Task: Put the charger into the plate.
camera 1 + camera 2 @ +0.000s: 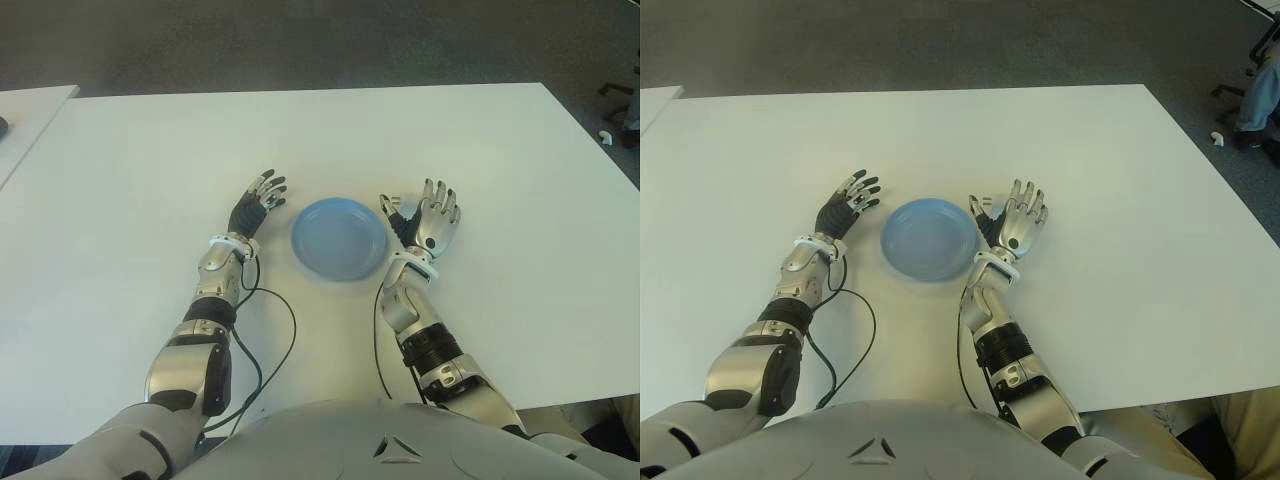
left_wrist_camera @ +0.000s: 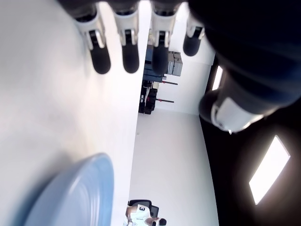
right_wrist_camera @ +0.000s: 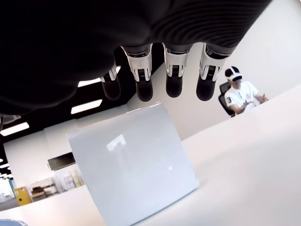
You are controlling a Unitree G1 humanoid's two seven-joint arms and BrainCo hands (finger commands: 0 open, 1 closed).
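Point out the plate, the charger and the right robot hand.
plate (image 1: 338,238): left eye view, centre of its blue well.
charger (image 3: 136,165): right wrist view, its white front face, standing on the table.
right robot hand (image 1: 432,222): left eye view, back of the palm, right of the plate.

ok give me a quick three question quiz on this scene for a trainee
1. True or false: the charger already lies in the plate.
2. Fill in: the left hand shows on the plate's ___ side.
3. The right hand has its fingers: A) closed round the charger; B) extended by the charger, not gripping it; C) curled into a fist.

Key: 1 false; 2 left; 3 B.
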